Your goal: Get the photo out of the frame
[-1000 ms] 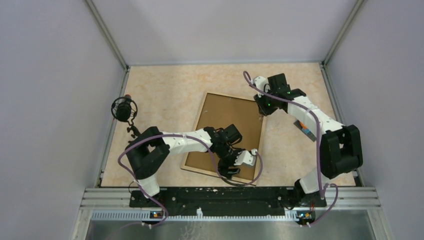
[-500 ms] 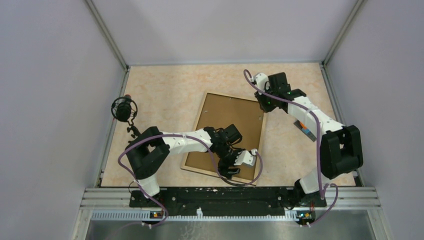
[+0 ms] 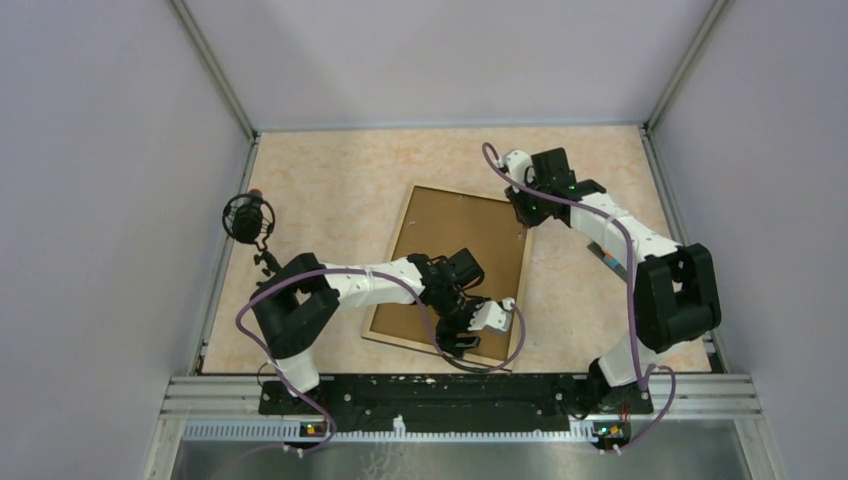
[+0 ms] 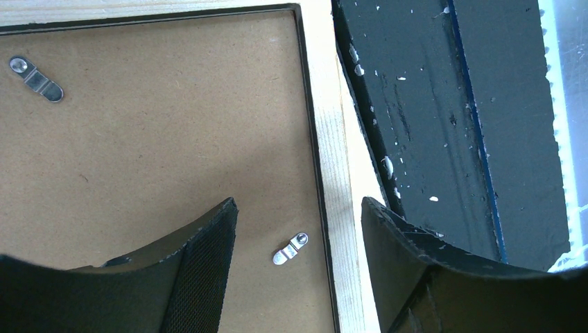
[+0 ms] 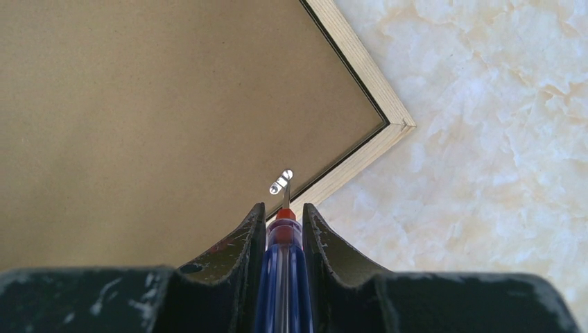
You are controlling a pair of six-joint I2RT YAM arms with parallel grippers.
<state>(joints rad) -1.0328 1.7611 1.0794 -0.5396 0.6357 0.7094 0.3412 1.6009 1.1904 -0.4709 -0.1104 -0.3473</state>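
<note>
Set against a second ago, finds the right arm (image 3: 668, 300) swung slightly inward toward the frame (image 3: 440, 238), elbow and wrist both a touch nearer it. Finds no shift in the left arm (image 3: 350, 283) or in the frame itself.

Shows the frame lying face down on the bench (image 3: 330, 190), brown board back upward, skewed against the bench edges. Places the right pincer (image 5: 284, 208) above the frame's far right corner, closed narrowly on a screwdriver (image 5: 281, 277) (clear blue handle, red collar). Puts the metal tip right at a small silver clip (image 5: 281, 182) just inside that corner; cannot tell whether tip and clip touch.

Places the left pincer (image 4: 298, 211) over the frame's near right corner, spread wide and gripping nothing. Sets one finger over the board back and the other beyond the frame's pale wooden edge, above a black, white-flecked rail (image 4: 430, 125). Shows a second clip (image 4: 290, 248) between those fingers and a third clip (image 4: 36, 78) farther in on the board.

As for writing, turns up only a small orange-and-blue label (image 3: 608, 256) on a dark object lying on the bench, beside the frame's right edge, too small to read.
</note>
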